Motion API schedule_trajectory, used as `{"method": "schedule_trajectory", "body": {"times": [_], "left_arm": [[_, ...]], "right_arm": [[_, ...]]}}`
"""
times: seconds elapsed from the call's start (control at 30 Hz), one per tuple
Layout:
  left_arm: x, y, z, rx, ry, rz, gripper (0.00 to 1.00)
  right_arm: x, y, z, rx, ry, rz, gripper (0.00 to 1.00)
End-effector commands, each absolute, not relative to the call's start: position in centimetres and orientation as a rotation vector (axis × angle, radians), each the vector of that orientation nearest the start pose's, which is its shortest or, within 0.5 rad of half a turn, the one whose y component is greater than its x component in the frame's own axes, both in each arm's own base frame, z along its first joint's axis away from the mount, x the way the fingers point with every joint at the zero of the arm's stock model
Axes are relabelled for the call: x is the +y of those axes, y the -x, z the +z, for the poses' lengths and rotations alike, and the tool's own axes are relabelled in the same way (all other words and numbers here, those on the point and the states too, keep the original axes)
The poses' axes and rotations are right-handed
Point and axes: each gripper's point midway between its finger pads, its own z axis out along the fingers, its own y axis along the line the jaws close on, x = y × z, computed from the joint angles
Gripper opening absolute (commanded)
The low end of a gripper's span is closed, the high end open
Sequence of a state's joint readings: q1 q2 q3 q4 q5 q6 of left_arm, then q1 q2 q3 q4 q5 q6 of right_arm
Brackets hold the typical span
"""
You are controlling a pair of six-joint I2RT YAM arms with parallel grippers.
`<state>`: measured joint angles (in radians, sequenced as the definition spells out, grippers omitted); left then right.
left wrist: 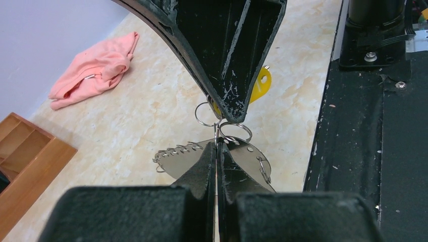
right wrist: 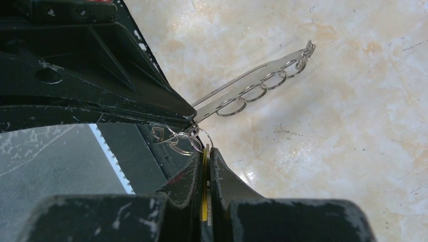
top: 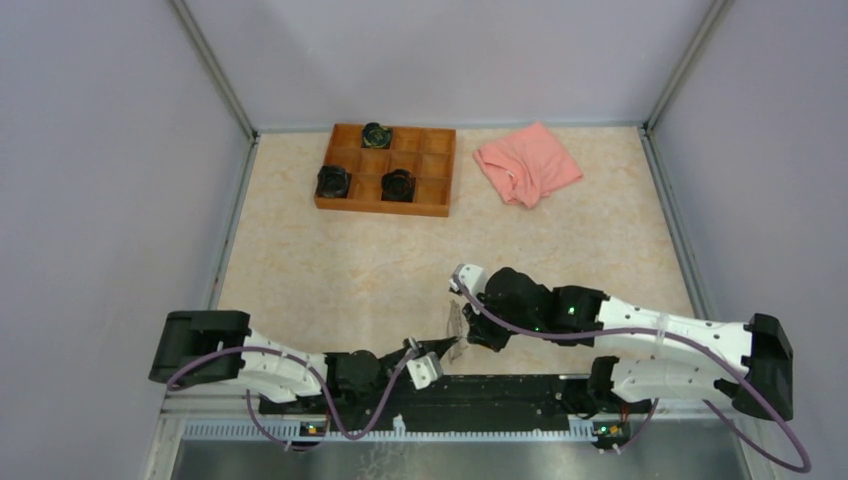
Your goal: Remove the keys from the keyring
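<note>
The keyring [left wrist: 184, 157] is a flat silvery oval plate with holes along its rim, held just above the table near the front edge [top: 455, 322]. My left gripper [left wrist: 218, 147] is shut on a small wire ring at the plate's middle. Small wire rings [left wrist: 235, 132] hang from the rim. My right gripper [right wrist: 207, 151] is shut on the keys [right wrist: 204, 200], a yellow one and a silvery one pressed together between its pads. The yellow key head [left wrist: 262, 83] shows behind the right fingers in the left wrist view. In the right wrist view the plate [right wrist: 252, 83] is seen edge-on, with wire rings [right wrist: 181, 136] linking it to the keys. The two grippers meet tip to tip [top: 450, 345].
A wooden compartment tray [top: 380, 207] with three black round objects stands at the back left. A pink cloth [top: 527, 163] lies at the back right. The arms' black base rail [top: 480, 390] runs along the table's front edge. Pale lavender walls enclose the table.
</note>
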<state>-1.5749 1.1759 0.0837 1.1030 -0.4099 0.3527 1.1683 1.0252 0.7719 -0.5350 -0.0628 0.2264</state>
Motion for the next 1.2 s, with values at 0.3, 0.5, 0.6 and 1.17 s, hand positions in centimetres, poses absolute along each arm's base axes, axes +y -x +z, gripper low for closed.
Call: {"method": "schedule_trajectory", "body": {"times": [0.3,0.5,0.6,1.17], "left_arm": [[-31.6,-7.7,14.0,1.162,-1.027,-0.715,0.03],[-31.9,-7.7,14.0,1.159,-1.035,-0.706,0.1],[-32.0,-7.8,14.2,1.154,-1.031,-0.704,0.13],[-31.6,-8.5,15.8,1.124,-0.988,-0.666,0.26]], "right_arm": [[27.4,-11.5,16.1,2.015,1.182,0.549,0.0],[28.3,-10.2,15.9,1.952,1.287,0.502,0.0],[28.3,-10.2,16.4,1.931,1.287,0.503,0.0],[29.0,-9.0,16.8,1.878,1.351,0.517,0.0]]}}
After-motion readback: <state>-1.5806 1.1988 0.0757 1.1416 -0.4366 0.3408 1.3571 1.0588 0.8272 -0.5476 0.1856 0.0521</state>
